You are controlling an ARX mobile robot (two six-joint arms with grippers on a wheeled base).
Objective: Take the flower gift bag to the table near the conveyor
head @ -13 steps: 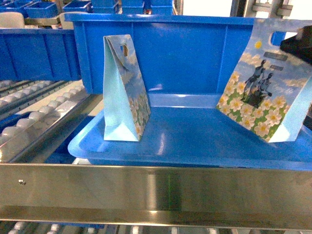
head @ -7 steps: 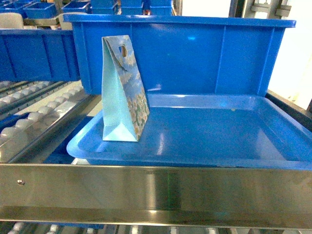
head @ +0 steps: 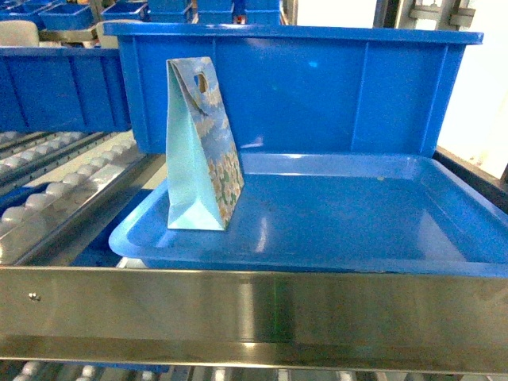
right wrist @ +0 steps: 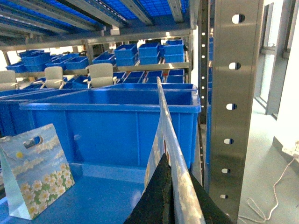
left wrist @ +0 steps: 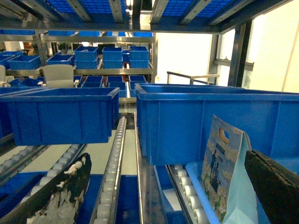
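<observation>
A flower gift bag (head: 198,151) stands upright at the left end of the blue tray (head: 357,230); the left wrist view shows it (left wrist: 224,172) close to my right-hand finger. My left gripper (left wrist: 163,196) is open, with conveyor rollers (left wrist: 114,163) showing between its fingers. In the right wrist view my right gripper (right wrist: 176,164) is shut on a second flower gift bag (right wrist: 179,182), seen edge-on and held above the tray's right end. The standing bag (right wrist: 35,170) is at the lower left of that view. Neither gripper shows in the head view. The table is out of view.
A deep blue bin (head: 317,87) stands right behind the tray. Conveyor roller lanes (head: 55,190) run along the left. A shiny steel rail (head: 254,309) crosses in front. A perforated steel upright (right wrist: 233,93) stands just right of the held bag. More blue bins fill the far shelves.
A second ago the right gripper held its flower bag at the right edge of the head view. Both have since moved out of that view; the standing bag has not moved.
</observation>
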